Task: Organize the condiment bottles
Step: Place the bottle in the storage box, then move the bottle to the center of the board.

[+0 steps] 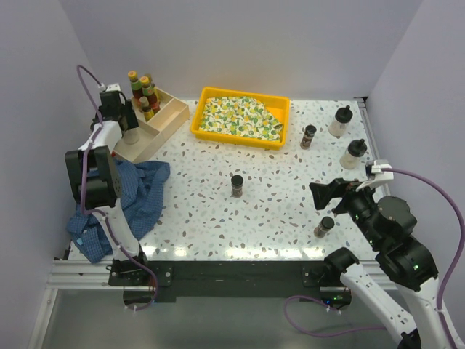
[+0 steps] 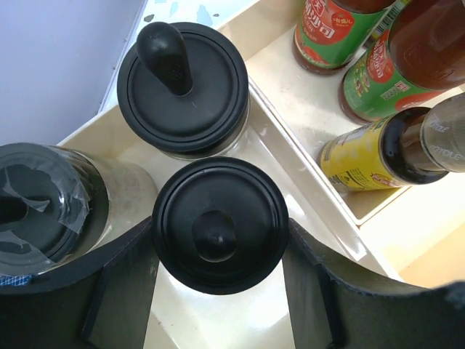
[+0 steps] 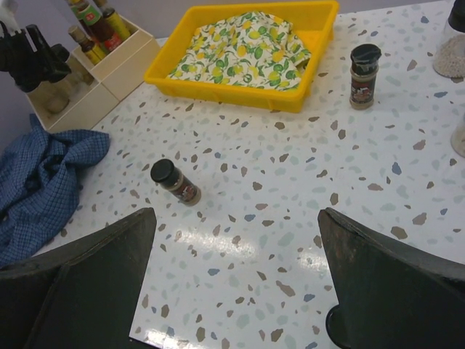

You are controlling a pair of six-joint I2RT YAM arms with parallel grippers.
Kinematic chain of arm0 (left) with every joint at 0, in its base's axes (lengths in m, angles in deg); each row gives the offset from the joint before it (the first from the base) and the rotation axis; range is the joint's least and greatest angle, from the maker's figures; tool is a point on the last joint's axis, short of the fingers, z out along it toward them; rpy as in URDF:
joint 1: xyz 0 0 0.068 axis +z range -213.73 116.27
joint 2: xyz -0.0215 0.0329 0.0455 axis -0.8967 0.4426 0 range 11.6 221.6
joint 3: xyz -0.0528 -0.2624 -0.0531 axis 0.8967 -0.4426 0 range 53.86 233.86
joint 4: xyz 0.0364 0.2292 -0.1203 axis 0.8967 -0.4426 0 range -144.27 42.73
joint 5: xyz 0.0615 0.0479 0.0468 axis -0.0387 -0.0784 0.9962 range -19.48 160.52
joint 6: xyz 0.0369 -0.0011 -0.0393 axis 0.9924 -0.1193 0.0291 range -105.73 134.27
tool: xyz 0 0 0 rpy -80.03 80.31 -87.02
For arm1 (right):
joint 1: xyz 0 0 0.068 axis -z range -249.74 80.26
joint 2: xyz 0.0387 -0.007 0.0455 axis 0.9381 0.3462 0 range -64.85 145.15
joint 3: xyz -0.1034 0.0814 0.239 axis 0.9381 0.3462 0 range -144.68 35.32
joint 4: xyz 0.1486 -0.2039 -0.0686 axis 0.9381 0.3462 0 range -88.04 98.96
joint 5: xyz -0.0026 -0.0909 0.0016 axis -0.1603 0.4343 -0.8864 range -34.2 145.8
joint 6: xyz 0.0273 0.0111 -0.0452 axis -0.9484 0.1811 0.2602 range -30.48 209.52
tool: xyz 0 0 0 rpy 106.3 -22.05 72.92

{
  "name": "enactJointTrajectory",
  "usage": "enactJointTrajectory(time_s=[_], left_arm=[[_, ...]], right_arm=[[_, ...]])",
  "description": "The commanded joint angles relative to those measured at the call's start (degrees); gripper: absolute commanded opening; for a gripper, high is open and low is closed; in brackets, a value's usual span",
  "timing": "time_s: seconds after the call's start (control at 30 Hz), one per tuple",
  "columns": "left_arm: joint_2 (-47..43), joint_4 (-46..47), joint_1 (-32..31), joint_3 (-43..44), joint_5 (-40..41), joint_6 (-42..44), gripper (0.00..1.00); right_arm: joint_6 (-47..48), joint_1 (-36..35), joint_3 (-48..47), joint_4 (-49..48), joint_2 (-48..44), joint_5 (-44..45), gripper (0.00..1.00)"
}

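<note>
My left tool (image 2: 219, 243) is clamped on a clear squat jar (image 2: 218, 203) with a black knobbed cap. It stands in the box (image 2: 294, 156) close beside two twin jars (image 2: 182, 87) — slim sauce bottles (image 2: 363, 156) with red and yellow labels fill the next compartment. My right tool (image 3: 236, 218) hangs with its fingers wide apart over the counter (image 3: 290, 182), where three dark-capped brown spice jars (image 1: 237, 185) and two more squat jars (image 1: 354, 153) stand well apart.

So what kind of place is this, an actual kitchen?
Probably a lab test bench, not a kitchen: plain lilac walls box in a speckled terrazzo-style tabletop, with a bare aluminium frame rail along its near edge.
</note>
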Motion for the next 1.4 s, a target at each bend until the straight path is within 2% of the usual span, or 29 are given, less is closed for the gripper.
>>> enactJointTrajectory(time_s=[0.0, 0.07, 0.1, 0.23, 0.27, 0.47, 0.5, 0.63, 0.73, 0.77, 0.8, 0.87, 0.93, 1.07, 1.17, 1.23, 1.37], left_arm=[[0.1, 7.2, 0.4, 3.6, -2.9, -0.8, 0.42], [-0.4, 6.3, 0.4, 4.3, -3.4, -0.9, 0.60], [-0.6, 6.1, 0.3, 4.4, -3.6, -1.0, 0.74], [-2.6, 3.2, 0.4, 4.9, -5.6, -1.9, 0.98], [-3.8, 2.7, 0.3, 4.8, -6.1, -2.1, 1.00], [-10.7, -2.0, 0.4, 1.6, -11.4, -5.8, 1.00], [-11.7, -2.9, 0.4, 1.3, -15.5, -6.1, 1.00], [-19.1, -5.4, -1.8, -4.9, -22.2, -6.2, 1.00], [-24.3, -6.0, -7.6, -8.7, -22.6, -5.6, 1.00], [-25.4, -6.2, -13.2, -9.2, -22.6, -5.0, 1.00], [-26.2, -6.7, -16.2, -9.6, -23.4, -4.1, 1.00], [-27.9, -9.7, -23.3, -9.2, -21.4, -2.3, 1.00], [-29.4, -11.4, -26.4, -9.1, -21.4, -1.0, 1.00], [-33.6, -11.1, -31.3, -11.8, -21.8, -0.2, 1.00], [-40.1, -3.0, -33.3, -20.3, -25.4, -0.9, 1.00], [-44.5, 2.7, -34.2, -27.0, -24.9, -1.3, 1.00], [-47.9, 4.0, -36.8, -29.2, -22.5, -2.3, 1.00]], right_arm=[[-0.1, -0.1, -1.9, -1.5, 0.9, 1.5, 0.99], [-0.2, -0.1, -1.8, -1.6, 0.9, 1.4, 0.99], [-0.2, -0.1, -1.8, -1.6, 1.0, 1.3, 0.98], [-0.9, -0.1, -1.4, -1.6, 1.1, 1.4, 0.99], [-1.5, -0.1, -1.0, -2.1, 1.4, 1.4, 0.99], [-4.1, -0.1, 1.2, -5.9, 7.4, 2.6, 0.99], [-4.4, -0.1, 1.1, -6.3, 9.5, 3.8, 0.99], [-4.1, -0.1, -1.9, -10.0, 22.2, 8.4, 0.99], [-1.0, -0.1, -5.2, -14.2, 30.4, 16.4, 0.99], [-0.2, 0.0, -6.4, -14.7, 32.3, 18.2, 0.99], [0.5, 0.1, -7.7, -14.7, 34.8, 22.2, 0.99], [2.5, 0.7, -11.8, -14.6, 39.9, 25.2, 0.99], [4.8, 1.9, -13.8, -16.5, 42.3, 27.1, 0.99], [5.1, 12.0, -18.2, -15.3, 49.5, 24.3, 0.99], [4.8, 16.8, -21.0, -13.7, 52.7, 26.5, 0.99], [4.1, 18.8, -22.9, -12.4, 55.4, 26.1, 0.99], [2.7, 23.6, -23.6, -14.3, 59.9, 23.9, 0.99]])
